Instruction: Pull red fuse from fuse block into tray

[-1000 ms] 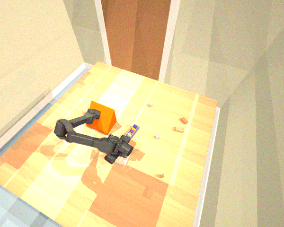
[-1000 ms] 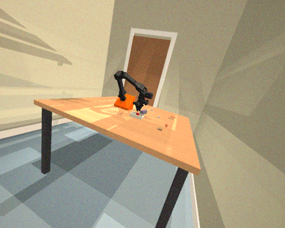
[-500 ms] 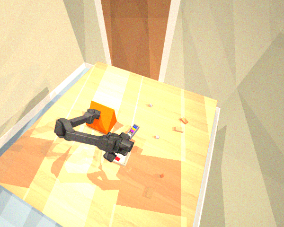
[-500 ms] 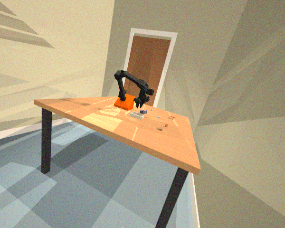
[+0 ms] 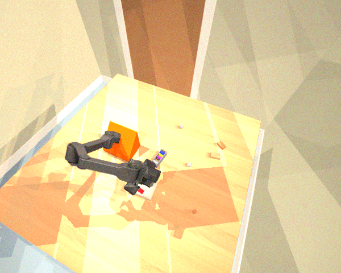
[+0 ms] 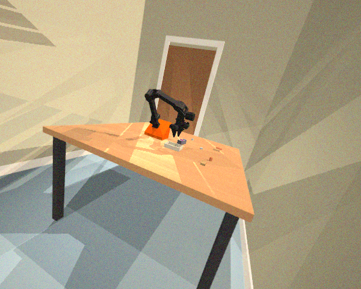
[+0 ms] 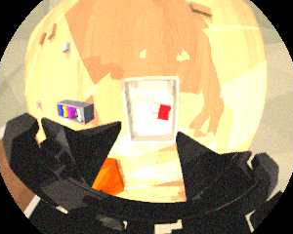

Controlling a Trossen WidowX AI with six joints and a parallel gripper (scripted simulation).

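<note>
The red fuse (image 5: 140, 190) (image 7: 163, 112) lies on its side on the floor of the white tray (image 5: 149, 197) (image 6: 174, 147) (image 7: 127, 112), in the right half of the tray in the wrist view, its pale prongs pointing left. My gripper (image 5: 140, 187) (image 6: 176, 135) (image 7: 149, 128) is open and empty, above the tray. The fingers stand wide apart, clear of the fuse. The grey fuse block (image 6: 182, 142) (image 7: 89, 114) stands beside the tray with blue, yellow, magenta and white fuses in it. In the top view the arm hides part of the tray.
The orange base block (image 5: 120, 141) (image 6: 158, 130) (image 7: 108, 177) stands under the arm's base. Small blocks lie about the table, among them a tan block (image 5: 214, 155), an orange block (image 5: 221, 144) and a white cube (image 5: 188, 165) (image 7: 65, 47).
</note>
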